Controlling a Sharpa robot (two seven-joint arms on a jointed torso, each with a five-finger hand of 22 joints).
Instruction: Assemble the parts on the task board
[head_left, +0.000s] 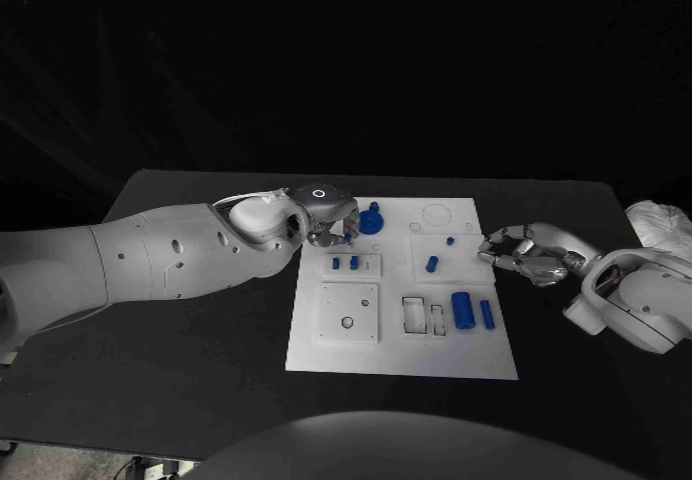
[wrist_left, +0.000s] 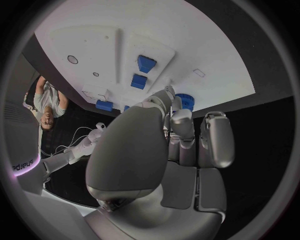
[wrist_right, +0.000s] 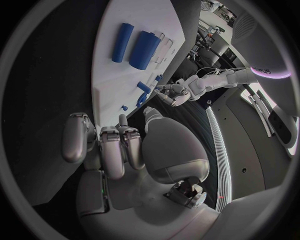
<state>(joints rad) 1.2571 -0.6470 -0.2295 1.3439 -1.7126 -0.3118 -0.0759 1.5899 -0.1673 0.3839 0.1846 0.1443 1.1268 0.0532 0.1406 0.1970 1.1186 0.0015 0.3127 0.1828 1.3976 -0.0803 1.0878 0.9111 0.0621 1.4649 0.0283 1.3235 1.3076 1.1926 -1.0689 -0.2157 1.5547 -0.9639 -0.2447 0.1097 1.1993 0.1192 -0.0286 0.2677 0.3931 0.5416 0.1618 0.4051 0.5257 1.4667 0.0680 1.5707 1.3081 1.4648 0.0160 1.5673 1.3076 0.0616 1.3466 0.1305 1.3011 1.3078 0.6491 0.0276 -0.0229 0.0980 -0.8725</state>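
The white task board (head_left: 404, 345) lies in the middle of the black surface (head_left: 173, 390). The left hand (head_left: 329, 215) is at the board's far left corner, just beside a round blue part (head_left: 371, 220) that stands there. In the left wrist view its fingers (wrist_left: 181, 125) reach down close to that round part (wrist_left: 185, 101), but whether they touch or pinch it cannot be told. Nearer than that corner, two small blue parts (head_left: 343, 264) sit side by side in a raised panel of the board. Toward the board's right side a small blue peg (head_left: 431, 264) stands in another panel, and nearer the front edge a thick blue cylinder (head_left: 463, 309) lies beside a thinner blue rod (head_left: 488, 314). The right hand (head_left: 522, 254) is just off the board's right edge, over the black surface, fingers curled inward with nothing in them. A crumpled white cloth (head_left: 661, 222) lies well beyond the board's right edge.
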